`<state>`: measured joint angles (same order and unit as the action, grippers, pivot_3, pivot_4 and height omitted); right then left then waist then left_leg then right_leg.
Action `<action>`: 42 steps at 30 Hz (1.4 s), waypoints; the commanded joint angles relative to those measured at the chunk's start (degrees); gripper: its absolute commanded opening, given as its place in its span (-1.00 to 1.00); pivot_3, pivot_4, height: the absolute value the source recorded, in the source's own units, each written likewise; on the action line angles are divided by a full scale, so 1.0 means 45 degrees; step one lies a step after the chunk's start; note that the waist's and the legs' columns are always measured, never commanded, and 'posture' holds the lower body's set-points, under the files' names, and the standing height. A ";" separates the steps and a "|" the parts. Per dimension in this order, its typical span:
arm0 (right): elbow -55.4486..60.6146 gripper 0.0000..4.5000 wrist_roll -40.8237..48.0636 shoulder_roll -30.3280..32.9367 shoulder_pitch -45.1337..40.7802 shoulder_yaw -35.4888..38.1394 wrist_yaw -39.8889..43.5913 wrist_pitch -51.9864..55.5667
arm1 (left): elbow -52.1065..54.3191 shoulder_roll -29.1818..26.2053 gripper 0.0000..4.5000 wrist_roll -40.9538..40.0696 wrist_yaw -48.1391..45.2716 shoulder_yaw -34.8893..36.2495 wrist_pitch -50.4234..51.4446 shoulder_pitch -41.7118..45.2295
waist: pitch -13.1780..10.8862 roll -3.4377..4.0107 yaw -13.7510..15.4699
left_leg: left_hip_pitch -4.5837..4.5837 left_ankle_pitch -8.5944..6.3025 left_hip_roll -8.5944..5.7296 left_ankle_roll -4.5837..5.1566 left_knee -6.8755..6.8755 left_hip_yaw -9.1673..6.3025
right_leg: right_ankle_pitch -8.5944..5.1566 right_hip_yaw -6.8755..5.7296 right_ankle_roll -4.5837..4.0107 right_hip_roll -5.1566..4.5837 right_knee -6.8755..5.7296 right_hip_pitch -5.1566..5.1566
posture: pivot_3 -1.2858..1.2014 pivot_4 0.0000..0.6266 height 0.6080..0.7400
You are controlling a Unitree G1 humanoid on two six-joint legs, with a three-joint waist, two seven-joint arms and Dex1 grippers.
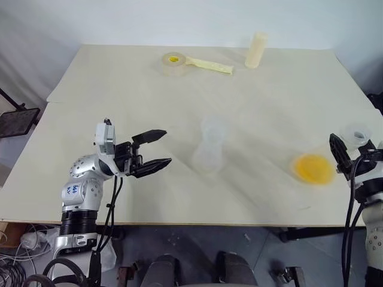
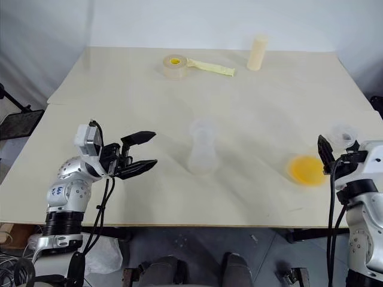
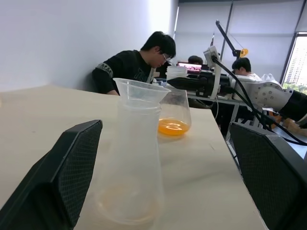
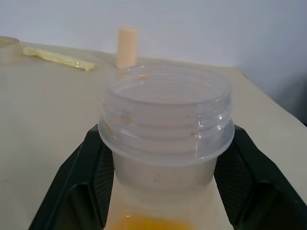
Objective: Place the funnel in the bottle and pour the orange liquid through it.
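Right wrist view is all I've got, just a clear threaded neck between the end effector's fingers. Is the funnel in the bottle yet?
Observer: Yes. The funnel sits upright in the neck of the bottle, which stands mid-table.
Operator: Is anything close to that bottle, if I bring this jar over?
Observer: The left end effector is open beside the bottle, on the robot's left of it, not touching it.
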<state>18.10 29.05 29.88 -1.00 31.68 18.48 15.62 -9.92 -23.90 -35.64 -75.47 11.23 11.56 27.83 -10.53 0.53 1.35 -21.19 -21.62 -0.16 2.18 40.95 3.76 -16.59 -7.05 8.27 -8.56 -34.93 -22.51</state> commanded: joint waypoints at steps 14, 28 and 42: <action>0.3588 0.08 -0.3925 0.2228 -0.4402 -0.4877 -0.1343 0.2097 | -0.2056 -0.0439 1.00 -0.0217 -0.1468 0.0466 -0.1104 0.0966 | -0.0007 0.0020 -0.0011 | -0.0026 -0.0008 -0.0003 -0.0005 -0.0003 0.0000 | 0.0000 -0.0032 0.0000 0.0001 0.0010 -0.0020 | 0.03 -0.52 1.00; 0.1245 0.08 -1.1421 0.2939 -0.6198 -0.9033 -0.1121 -0.2577 | -0.2459 -0.0415 1.00 -0.0146 -0.1588 0.0339 -0.1238 0.1293 | -0.0007 0.0016 -0.0102 | -0.0028 -0.0008 0.0005 -0.0005 -0.0005 -0.0002 | 0.0000 -0.0048 0.0000 -0.0001 0.0014 -0.0021 | 0.03 -0.52 1.00; -0.0544 0.08 -1.4520 0.2626 -0.7628 -0.9828 -0.0898 -0.4898 | -0.2275 -0.0347 1.00 -0.0218 -0.1557 0.0303 -0.1080 0.1208 | -0.0007 0.0017 -0.0355 | -0.0030 -0.0008 0.0014 -0.0006 -0.0017 -0.0015 | 0.0000 -0.0071 0.0000 0.0000 0.0015 -0.0021 | 0.03 -0.52 1.00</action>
<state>14.72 -34.89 41.70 -33.63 -13.28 14.89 -4.63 -21.30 -25.45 -35.77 -82.27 12.35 6.84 33.07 -10.56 0.61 -0.25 -21.33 -21.66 -0.09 2.15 40.87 3.69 -16.59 -7.37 8.27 -8.56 -34.86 -22.60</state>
